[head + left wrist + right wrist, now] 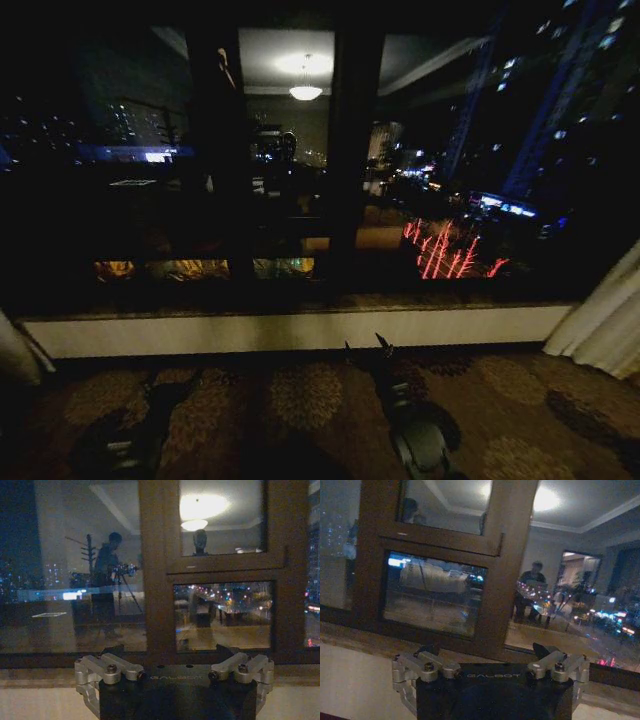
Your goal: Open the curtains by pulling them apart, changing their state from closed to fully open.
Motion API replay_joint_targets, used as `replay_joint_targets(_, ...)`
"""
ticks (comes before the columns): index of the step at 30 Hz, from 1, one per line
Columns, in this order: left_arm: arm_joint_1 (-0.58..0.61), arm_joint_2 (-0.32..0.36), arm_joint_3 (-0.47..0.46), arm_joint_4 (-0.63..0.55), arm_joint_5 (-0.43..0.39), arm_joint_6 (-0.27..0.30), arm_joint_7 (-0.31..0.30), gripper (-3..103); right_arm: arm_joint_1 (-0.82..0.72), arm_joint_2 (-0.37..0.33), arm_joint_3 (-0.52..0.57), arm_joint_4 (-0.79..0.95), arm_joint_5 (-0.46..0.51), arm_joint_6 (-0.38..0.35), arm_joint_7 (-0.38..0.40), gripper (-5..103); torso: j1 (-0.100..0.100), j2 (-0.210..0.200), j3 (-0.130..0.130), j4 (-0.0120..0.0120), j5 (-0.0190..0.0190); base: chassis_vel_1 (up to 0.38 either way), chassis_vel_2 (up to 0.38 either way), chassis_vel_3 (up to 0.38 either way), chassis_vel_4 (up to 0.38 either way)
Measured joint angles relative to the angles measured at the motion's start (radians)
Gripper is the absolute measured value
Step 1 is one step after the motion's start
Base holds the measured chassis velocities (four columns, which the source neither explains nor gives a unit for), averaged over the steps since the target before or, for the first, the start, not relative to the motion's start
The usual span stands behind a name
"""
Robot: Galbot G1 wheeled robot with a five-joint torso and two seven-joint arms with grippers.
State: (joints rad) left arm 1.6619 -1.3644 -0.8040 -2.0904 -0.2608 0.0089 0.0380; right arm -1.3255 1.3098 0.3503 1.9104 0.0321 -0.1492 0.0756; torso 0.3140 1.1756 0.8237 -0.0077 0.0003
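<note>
Right end effector [365,347] hung spread wide, empty, low center; left end effector [150,385] likewise. Curtains [605,320] bunched at frame edges, window [300,170] bare — I judged opening done.

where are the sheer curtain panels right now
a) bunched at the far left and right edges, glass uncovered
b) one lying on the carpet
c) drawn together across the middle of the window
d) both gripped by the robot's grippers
a: in the head view one curtain panel hangs bunched at the right edge and the other at the left edge, leaving the window glass bare between them, while the left gripper and right gripper sit low over the carpet holding nothing.
</note>
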Motion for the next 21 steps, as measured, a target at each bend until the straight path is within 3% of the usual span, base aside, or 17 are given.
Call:
replay_joint_targets(7,-0.006,0.002,-0.003,-0.003,-0.001,-0.006,-0.002,100,-0.001,0.0,0.003,-0.007,0.0,0.009,-0.001,100,0.0,0.0,0.0,0.0,0.0003,-0.185,-0.437,0.178,0.455)
replay_joint_targets(11,-0.006,0.001,-0.002,-0.003,-0.001,-0.006,-0.002,100,-0.001,0.001,0.004,-0.012,0.002,0.025,-0.001,100,0.0,0.0,0.0,-0.0001,0.0007,0.1,-0.301,-0.053,0.277)
replay_joint_targets(21,-0.005,-0.006,-0.001,0.0,-0.001,-0.01,-0.004,100,0.003,-0.005,0.002,-0.013,0.006,0.03,-0.002,100,0.0,0.0,0.0,0.0002,-0.0005,0.103,-0.027,-0.085,0.024)
